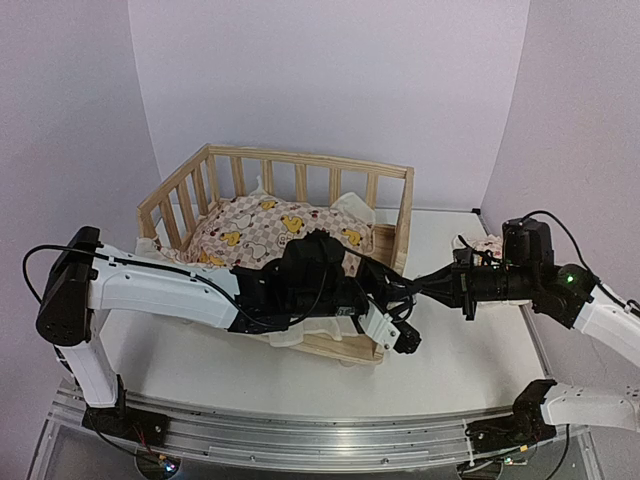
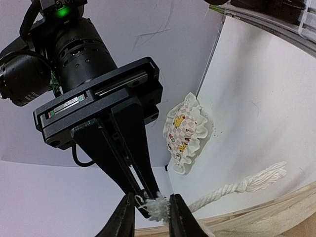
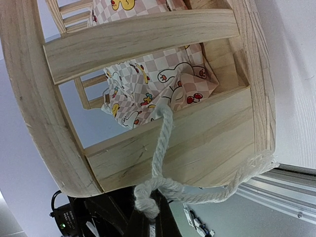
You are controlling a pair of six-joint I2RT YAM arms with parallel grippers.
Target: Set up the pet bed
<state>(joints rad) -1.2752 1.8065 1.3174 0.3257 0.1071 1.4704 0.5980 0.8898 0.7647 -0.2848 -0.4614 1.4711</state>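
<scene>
The pet bed (image 1: pixel 300 160), a light-wood frame with slatted rails, stands left of centre with a pink-checkered duck cushion (image 1: pixel 260 230) inside. A white rope (image 3: pixel 160 148) runs from the cushion down the bed's front board (image 3: pixel 197 138). My right gripper (image 3: pixel 150 222) is shut on the rope's knot at the bed's front right corner (image 1: pixel 410 312). My left gripper (image 2: pixel 148 217) reaches across the bed's front (image 1: pixel 408 340). Its jaws stand close on either side of the rope's frayed end (image 2: pixel 158 207) and the right gripper's fingertips (image 2: pixel 140 192), without squeezing the tuft.
A small matching pillow (image 2: pixel 187 131) lies on the white table to the right, behind the right arm (image 1: pixel 487 243). A loose length of rope (image 2: pixel 232 189) lies beside the bed's edge (image 2: pixel 276 212). The left arm (image 1: pixel 170 285) crosses the bed's front.
</scene>
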